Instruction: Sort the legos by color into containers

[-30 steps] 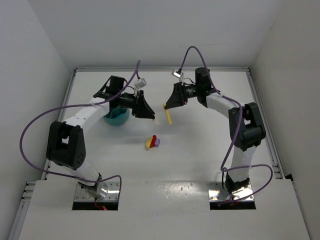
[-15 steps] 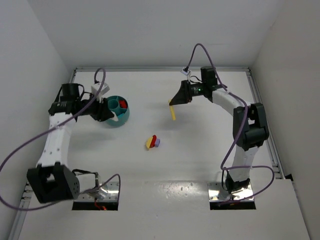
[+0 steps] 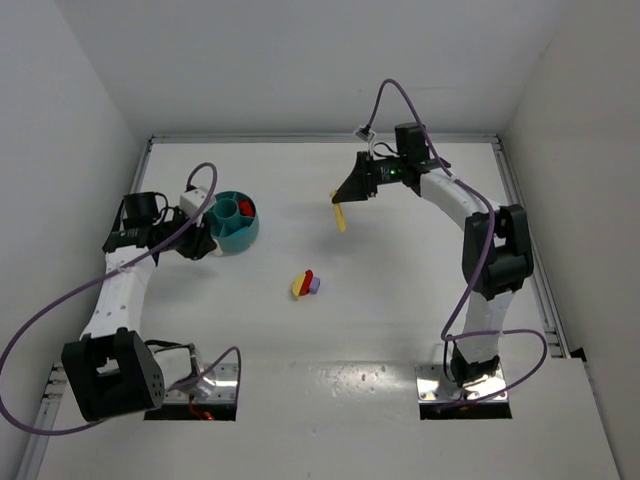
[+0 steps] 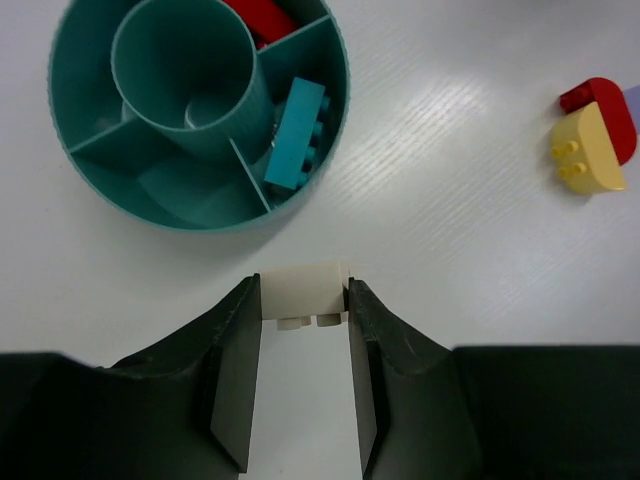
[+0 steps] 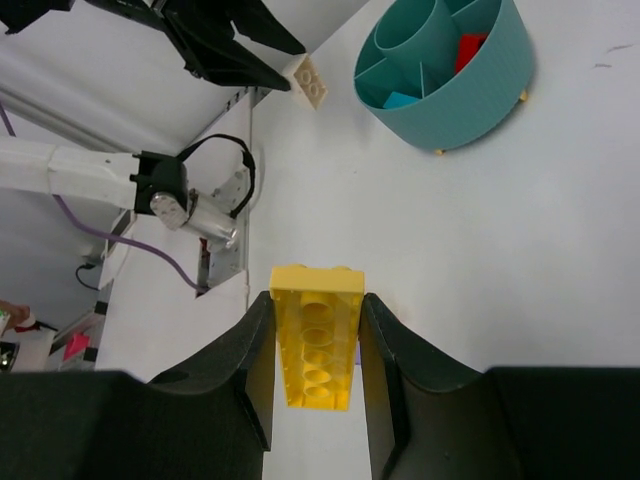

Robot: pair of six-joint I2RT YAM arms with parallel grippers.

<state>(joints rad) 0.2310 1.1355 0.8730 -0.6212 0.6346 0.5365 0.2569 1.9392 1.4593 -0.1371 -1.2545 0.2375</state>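
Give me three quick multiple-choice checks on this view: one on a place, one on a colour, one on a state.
1. The teal brick lies: A) in an outer compartment of the bowl; B) in the bowl's middle cup; C) in the left jaws.
2. The long brick in the right jaws is: A) red; B) yellow; C) lilac.
3. The left jaws are: A) open and empty; B) shut on the bowl's rim; C) shut on a cream brick.

Answers:
1 A: the left wrist view shows it between two dividers, against the outer wall.
2 B: the right wrist view shows it yellow between the jaws.
3 C: both jaws press the cream brick's sides.
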